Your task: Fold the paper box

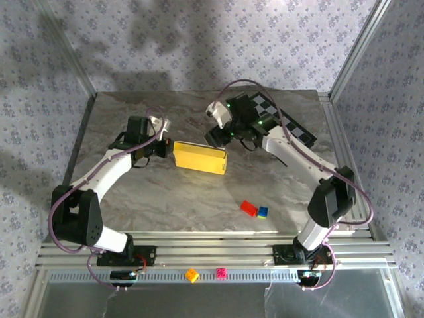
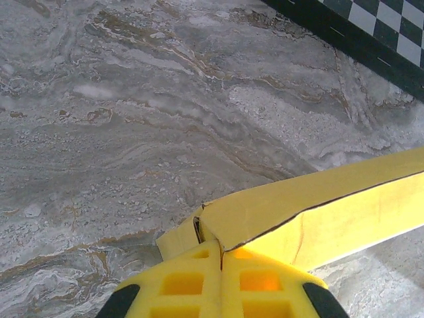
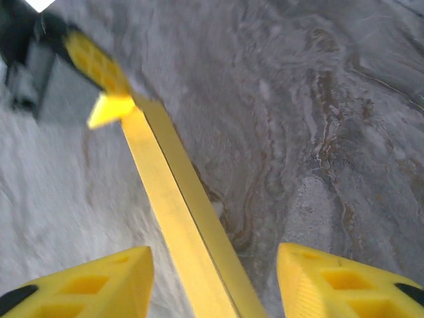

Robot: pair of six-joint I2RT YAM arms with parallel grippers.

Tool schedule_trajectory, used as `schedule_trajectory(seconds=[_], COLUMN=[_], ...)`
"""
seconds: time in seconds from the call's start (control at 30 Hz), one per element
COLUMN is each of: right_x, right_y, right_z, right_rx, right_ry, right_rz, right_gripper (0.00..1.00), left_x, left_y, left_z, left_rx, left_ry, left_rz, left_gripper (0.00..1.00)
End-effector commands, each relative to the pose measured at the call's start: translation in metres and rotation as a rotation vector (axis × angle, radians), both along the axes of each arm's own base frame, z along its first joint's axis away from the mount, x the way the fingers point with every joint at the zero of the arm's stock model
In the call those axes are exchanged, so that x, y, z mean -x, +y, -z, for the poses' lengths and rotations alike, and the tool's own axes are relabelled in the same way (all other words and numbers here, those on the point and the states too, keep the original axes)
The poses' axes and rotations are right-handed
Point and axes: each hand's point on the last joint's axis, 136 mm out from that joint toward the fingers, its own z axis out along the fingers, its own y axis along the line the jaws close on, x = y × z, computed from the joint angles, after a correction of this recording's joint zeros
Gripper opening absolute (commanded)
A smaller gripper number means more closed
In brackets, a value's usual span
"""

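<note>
Yellow paper box (image 1: pixel 200 158) pinched by closed left fingers (image 2: pixel 182 286), right fingers (image 3: pixel 334 278) apart above it.

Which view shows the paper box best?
Top external: the whole paper box is in frame, with its full outline visible. Left wrist gives one corner close up at the shut left gripper; right wrist gives a blurred long edge beyond the open right gripper.

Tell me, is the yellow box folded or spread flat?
Folded: the box is a shallow yellow block with raised sides, no flaps spread. The left claw pinches its end.
</note>
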Motion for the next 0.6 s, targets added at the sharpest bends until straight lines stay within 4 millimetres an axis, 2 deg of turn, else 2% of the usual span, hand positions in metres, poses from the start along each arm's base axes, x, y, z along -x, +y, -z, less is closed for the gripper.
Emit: schedule_trajectory(seconds=[0.0, 0.1, 0.2, 0.33, 0.43, 0.5, 0.57], right_x=[-0.003, 0.015, 0.03, 0.029, 0.031, 0.026, 0.018], right_y=[-0.011, -0.009, 0.01, 0.033, 0.05, 0.056, 0.053], right_z=[-0.017, -0.002, 0.008, 0.016, 0.04, 0.051, 0.054], right_rx=[-0.221, -0.437, -0.578, -0.707, -0.742, -0.786, -0.822], right_ry=[0.254, 0.65, 0.855, 1.051, 1.211, 1.246, 1.221], right_rz=[0.44, 0.781, 0.965, 1.116, 1.205, 1.243, 1.285], right_gripper=[0.51, 0.52, 0.52, 0.55, 0.55, 0.54, 0.52], left_x=[0.038, 0.038, 0.039, 0.04, 0.041, 0.041, 0.04], left_y=[0.008, 0.008, 0.009, 0.009, 0.009, 0.009, 0.009], left_z=[0.055, 0.055, 0.055, 0.057, 0.058, 0.058, 0.057], left_rx=[-0.075, -0.073, -0.079, -0.084, -0.086, -0.087, -0.087], left_ry=[0.227, 0.23, 0.226, 0.228, 0.227, 0.226, 0.222], left_rz=[-0.017, -0.025, -0.033, -0.035, -0.04, -0.043, -0.045], left_gripper=[0.0, 0.0, 0.0, 0.0, 0.0, 0.0, 0.0])
